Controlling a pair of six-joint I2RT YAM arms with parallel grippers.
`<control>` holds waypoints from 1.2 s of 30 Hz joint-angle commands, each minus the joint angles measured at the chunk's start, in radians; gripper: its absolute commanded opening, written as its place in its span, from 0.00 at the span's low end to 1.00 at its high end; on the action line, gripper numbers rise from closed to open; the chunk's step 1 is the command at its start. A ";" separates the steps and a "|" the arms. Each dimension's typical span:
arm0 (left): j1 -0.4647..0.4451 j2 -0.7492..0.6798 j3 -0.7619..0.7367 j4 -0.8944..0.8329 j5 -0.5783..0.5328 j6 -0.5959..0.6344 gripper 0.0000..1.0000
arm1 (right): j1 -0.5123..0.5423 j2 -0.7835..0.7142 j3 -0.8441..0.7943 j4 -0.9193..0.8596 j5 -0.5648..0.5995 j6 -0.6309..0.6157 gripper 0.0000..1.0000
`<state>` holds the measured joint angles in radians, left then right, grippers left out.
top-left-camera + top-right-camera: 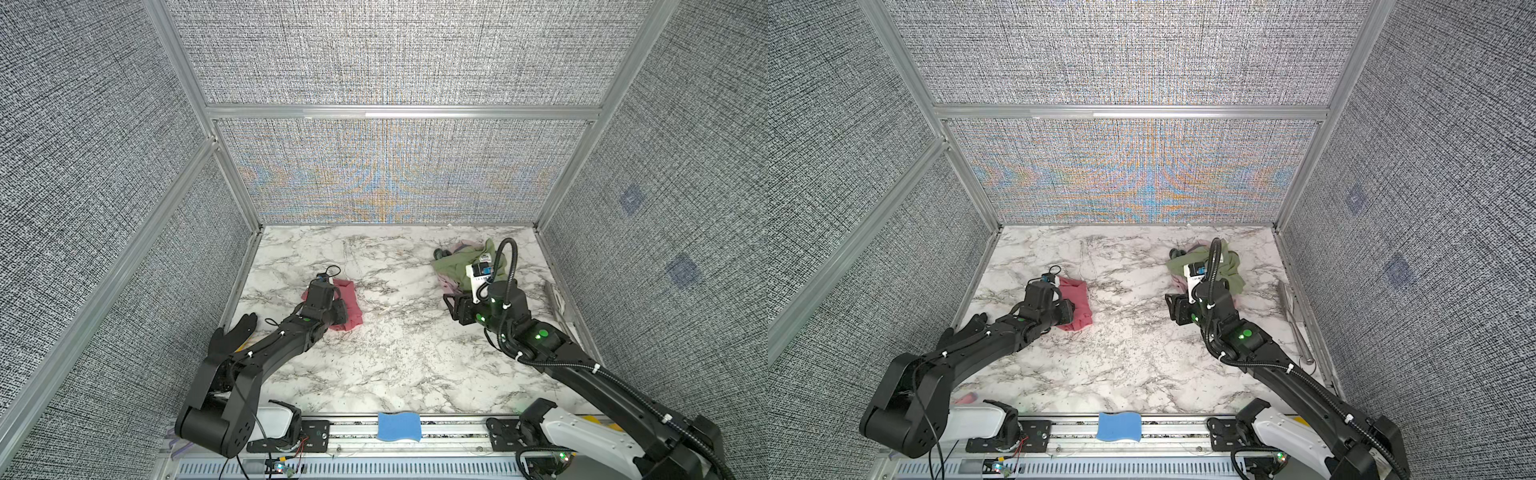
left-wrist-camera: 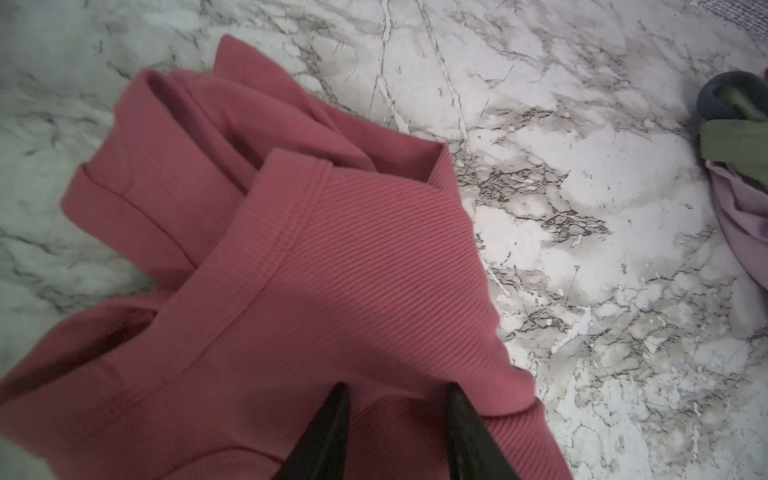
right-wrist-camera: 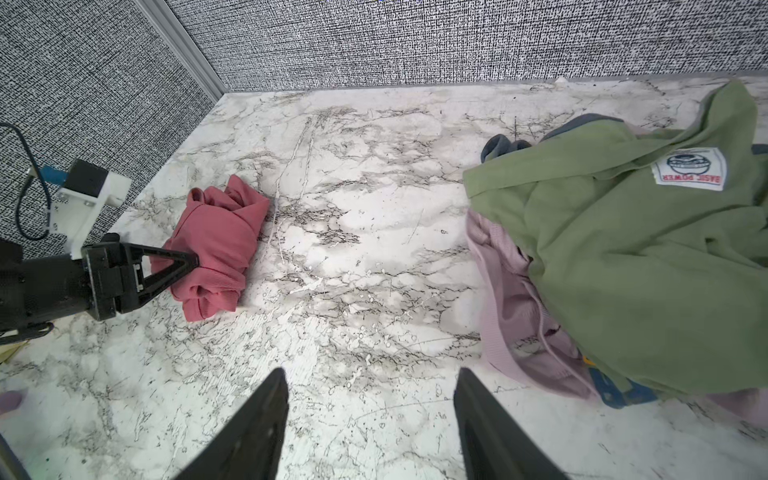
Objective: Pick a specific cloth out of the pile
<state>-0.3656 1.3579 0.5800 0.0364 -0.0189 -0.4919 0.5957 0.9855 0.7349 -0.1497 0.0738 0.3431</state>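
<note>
The cloth (image 1: 352,305) (image 1: 1079,305) (image 2: 332,249) (image 3: 220,245), dusty rose-red and ribbed, lies crumpled on the marble table at the left, apart from the pile. My left gripper (image 1: 338,312) (image 1: 1068,316) (image 2: 397,386) (image 3: 195,262) is moving just above it, fingers apart. The pile (image 1: 457,266) (image 1: 1229,270) sits at the back right: an olive-green garment (image 3: 644,257) with a white label (image 3: 690,168), over a pale pink piece (image 3: 511,316) and a dark grey piece (image 3: 503,145). My right gripper (image 1: 449,303) (image 1: 1170,305) (image 3: 370,374) hovers open and empty just left of the pile.
Textured grey walls with aluminium posts close the table on three sides. A blue sponge (image 1: 399,427) (image 1: 1120,426) rests on the front rail. A black glove-like object (image 1: 237,336) lies by the left wall and a metal rod (image 1: 1296,328) along the right edge.
</note>
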 commanded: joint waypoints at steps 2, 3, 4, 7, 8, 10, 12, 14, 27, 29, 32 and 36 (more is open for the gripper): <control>0.000 0.033 -0.008 0.080 0.013 -0.049 0.42 | 0.000 0.018 0.006 0.010 0.006 0.006 0.65; 0.000 0.051 0.001 0.061 0.004 -0.081 0.42 | 0.000 0.024 0.010 0.011 0.005 0.007 0.65; -0.001 0.075 0.025 0.021 -0.019 -0.113 0.42 | 0.000 0.030 0.013 0.014 0.001 0.005 0.65; 0.003 0.157 0.079 -0.005 -0.047 -0.086 0.42 | 0.000 0.049 0.024 0.021 -0.003 0.006 0.65; 0.006 0.181 0.090 0.000 -0.047 -0.077 0.42 | 0.000 0.055 0.029 0.022 -0.004 0.006 0.65; 0.025 0.223 0.112 0.010 -0.050 -0.071 0.42 | 0.000 0.069 0.039 0.018 -0.005 0.006 0.65; 0.061 0.259 0.128 0.033 -0.029 -0.066 0.42 | 0.000 0.081 0.051 0.014 -0.003 0.004 0.65; 0.116 0.296 0.145 0.059 0.004 -0.059 0.42 | 0.000 0.095 0.060 0.010 0.002 0.003 0.65; 0.420 0.548 0.419 0.103 0.195 0.006 0.42 | -0.001 0.230 0.152 0.010 0.032 -0.007 0.65; 0.457 0.575 0.462 0.095 0.213 0.015 0.42 | -0.002 0.253 0.160 0.017 0.039 -0.007 0.65; 0.498 0.610 0.517 0.086 0.291 0.033 0.42 | -0.003 0.282 0.176 0.019 0.042 -0.007 0.65; 0.498 0.593 0.531 0.075 0.308 0.042 0.42 | -0.004 0.304 0.183 0.020 0.040 -0.009 0.65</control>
<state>0.1345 1.9636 1.1088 0.1345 0.2314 -0.4732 0.5938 1.2827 0.9108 -0.1444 0.1009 0.3351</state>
